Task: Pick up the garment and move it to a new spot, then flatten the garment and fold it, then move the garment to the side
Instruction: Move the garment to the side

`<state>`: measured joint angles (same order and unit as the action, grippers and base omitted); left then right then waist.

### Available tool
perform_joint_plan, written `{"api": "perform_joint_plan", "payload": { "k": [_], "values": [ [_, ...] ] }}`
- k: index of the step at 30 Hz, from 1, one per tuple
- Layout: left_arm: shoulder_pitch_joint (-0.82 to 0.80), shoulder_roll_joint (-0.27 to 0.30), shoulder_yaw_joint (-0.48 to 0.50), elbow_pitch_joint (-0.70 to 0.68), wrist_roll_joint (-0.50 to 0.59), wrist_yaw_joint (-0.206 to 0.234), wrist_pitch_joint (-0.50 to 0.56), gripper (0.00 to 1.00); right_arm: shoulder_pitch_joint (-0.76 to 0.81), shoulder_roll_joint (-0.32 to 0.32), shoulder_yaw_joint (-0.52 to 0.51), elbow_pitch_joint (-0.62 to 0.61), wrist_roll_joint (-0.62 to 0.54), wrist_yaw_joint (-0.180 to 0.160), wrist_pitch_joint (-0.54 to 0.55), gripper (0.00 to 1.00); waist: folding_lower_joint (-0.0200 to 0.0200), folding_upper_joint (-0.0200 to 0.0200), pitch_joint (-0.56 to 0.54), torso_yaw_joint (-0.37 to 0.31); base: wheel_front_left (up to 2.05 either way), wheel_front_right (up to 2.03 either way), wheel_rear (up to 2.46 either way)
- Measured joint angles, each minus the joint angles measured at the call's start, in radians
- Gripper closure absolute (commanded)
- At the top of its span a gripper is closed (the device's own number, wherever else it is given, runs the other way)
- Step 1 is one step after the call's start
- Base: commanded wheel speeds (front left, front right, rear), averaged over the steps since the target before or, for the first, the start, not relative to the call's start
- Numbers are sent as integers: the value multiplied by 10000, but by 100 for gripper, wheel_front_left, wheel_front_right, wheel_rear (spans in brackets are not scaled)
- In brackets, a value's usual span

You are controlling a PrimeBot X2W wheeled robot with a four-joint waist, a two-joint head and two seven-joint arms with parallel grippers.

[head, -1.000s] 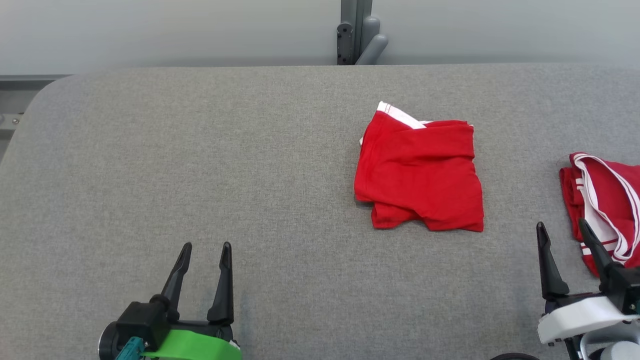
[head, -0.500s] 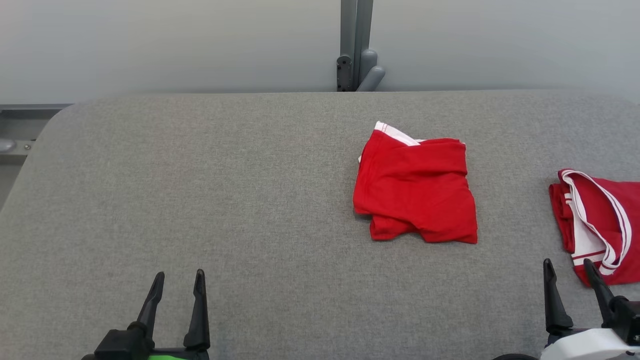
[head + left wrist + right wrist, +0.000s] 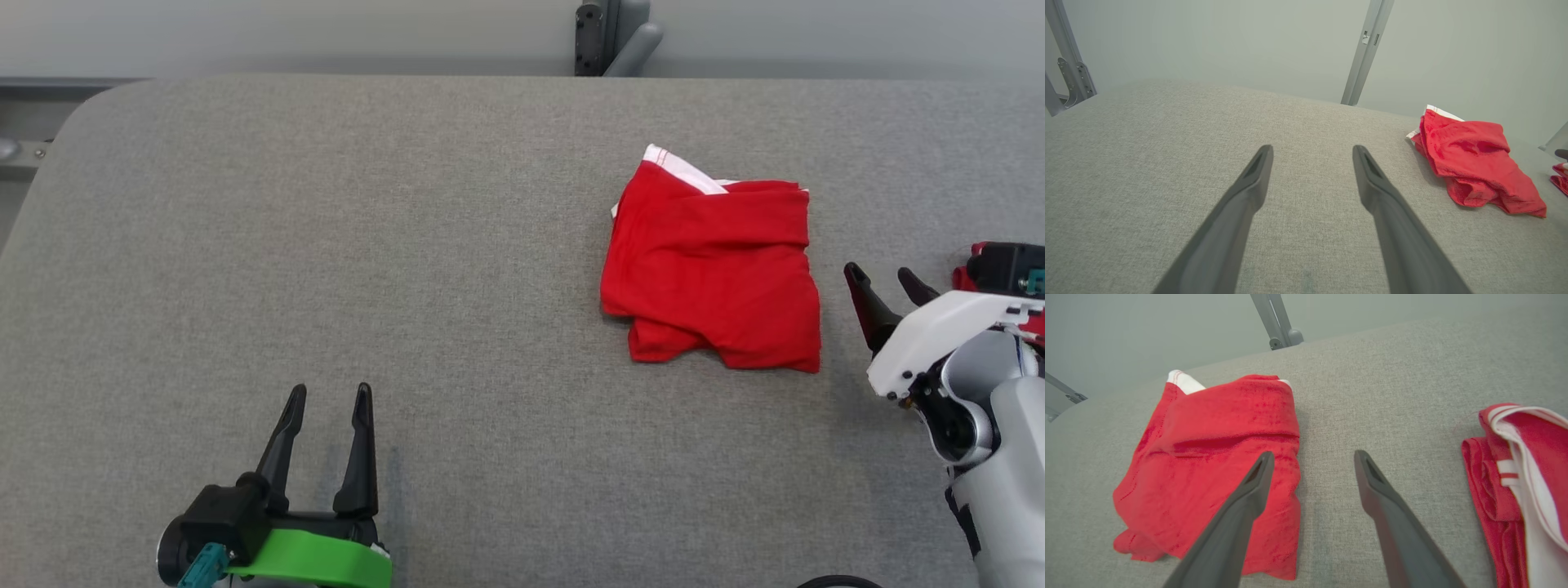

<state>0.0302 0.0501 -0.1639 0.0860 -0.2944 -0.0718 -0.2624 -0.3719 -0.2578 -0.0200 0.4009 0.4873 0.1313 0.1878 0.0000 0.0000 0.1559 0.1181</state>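
Note:
A red garment [image 3: 710, 269] with a white band at its far corner lies folded in a rough square on the grey fabric table [image 3: 408, 245], right of centre. My right gripper [image 3: 880, 273] hovers just off its right edge, open and empty; in the right wrist view [image 3: 1312, 455] its left finger overlaps the garment [image 3: 1208, 457]. My left gripper [image 3: 331, 390] is open and empty over bare table at the near left, far from the garment [image 3: 1474, 163], as the left wrist view [image 3: 1311, 149] also shows.
A second red garment with white stripes [image 3: 1523, 477] lies bunched at the table's right, mostly hidden behind my right arm in the head view. A grey metal post [image 3: 612, 33] stands behind the table's far edge. The table's rounded corner is at the far left.
The head camera tilted up, then back down. My right gripper has moved forward from the near right edge to between the two garments. The left gripper stays about where it was.

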Motion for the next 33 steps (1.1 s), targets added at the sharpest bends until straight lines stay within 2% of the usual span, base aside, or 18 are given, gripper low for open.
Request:
{"api": "perform_joint_plan", "payload": {
  "k": [3,5,7,12,13,14,18,22,27,33],
  "values": [
    [-217,2,-128,69,-113,17,0,0,-781,-4,-52,955,182,-2,631,0,0,0,311,217,0,0,0],
    [-350,2,-253,79,-153,54,0,0,-1118,48,40,1432,286,-4,805,0,0,0,453,420,0,0,0],
    [-439,0,-336,69,-215,84,-2,0,-1383,299,0,1885,859,-6,930,0,0,0,560,641,0,0,0],
    [-570,2,-449,25,-336,203,-2,0,-1748,261,180,2813,1425,-8,1062,0,0,0,778,1089,0,0,0],
    [-575,2,-458,29,-360,234,0,0,-1820,249,209,2920,1544,-8,1087,67,0,0,808,1149,0,0,0],
    [-575,2,-460,23,-380,280,0,0,-1906,232,201,3001,1676,-8,1043,100,0,0,836,1188,0,0,0],
    [-536,2,-362,-23,-380,297,-2,0,-2017,242,533,2955,2194,-8,1026,100,0,0,873,1085,0,0,0],
    [-420,0,-251,-56,-345,291,-2,0,-1965,4,965,2286,2556,-8,1137,100,0,0,868,716,0,0,0],
    [-416,-2,-115,-109,-236,265,-2,0,-1486,-932,1252,995,2865,-8,2008,100,0,0,828,-48,0,0,0],
    [-667,-4,-61,-115,-63,94,-2,0,-1095,-2301,577,-405,2857,-8,3703,100,0,0,862,-1032,0,0,0]
  ]
}}
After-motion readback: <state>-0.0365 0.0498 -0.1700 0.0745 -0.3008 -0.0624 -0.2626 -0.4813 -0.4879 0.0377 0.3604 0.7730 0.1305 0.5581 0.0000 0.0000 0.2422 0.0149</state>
